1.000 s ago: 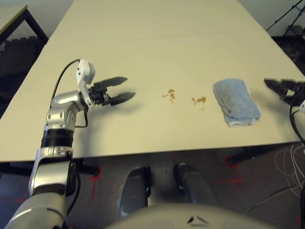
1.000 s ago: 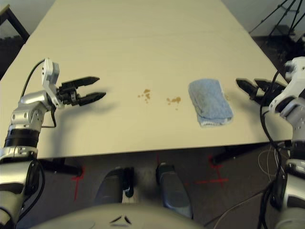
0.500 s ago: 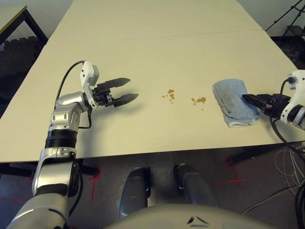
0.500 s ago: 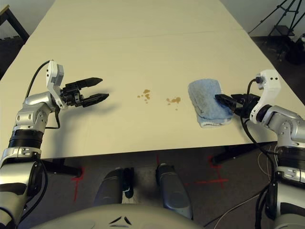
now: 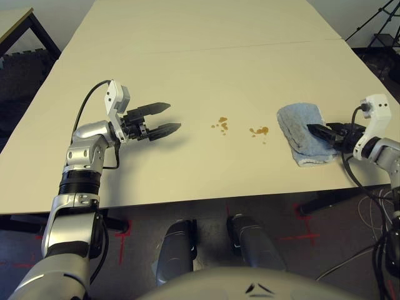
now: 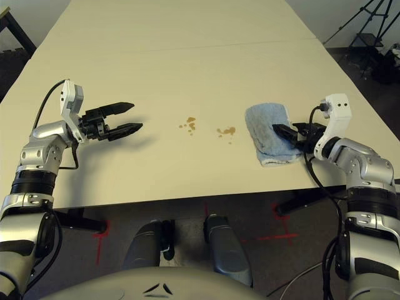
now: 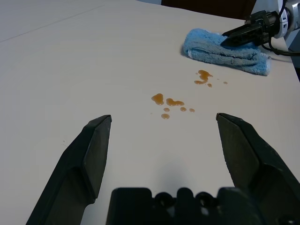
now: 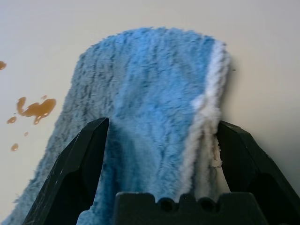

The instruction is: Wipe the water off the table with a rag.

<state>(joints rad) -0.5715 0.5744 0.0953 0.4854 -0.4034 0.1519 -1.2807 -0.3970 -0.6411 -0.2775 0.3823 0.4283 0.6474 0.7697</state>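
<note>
Left eye view: your right gripper [image 5: 326,132], fingers spread, is at the rag [image 5: 306,134], right side of table [image 5: 187,81]. Water [image 5: 259,131] sits left of rag, two clusters. Your left gripper [image 5: 172,117], far left, spread too.

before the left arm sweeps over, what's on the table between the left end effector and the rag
Two small clusters of amber-brown water lie between the left end effector and the rag, seen in the left eye view.
</note>
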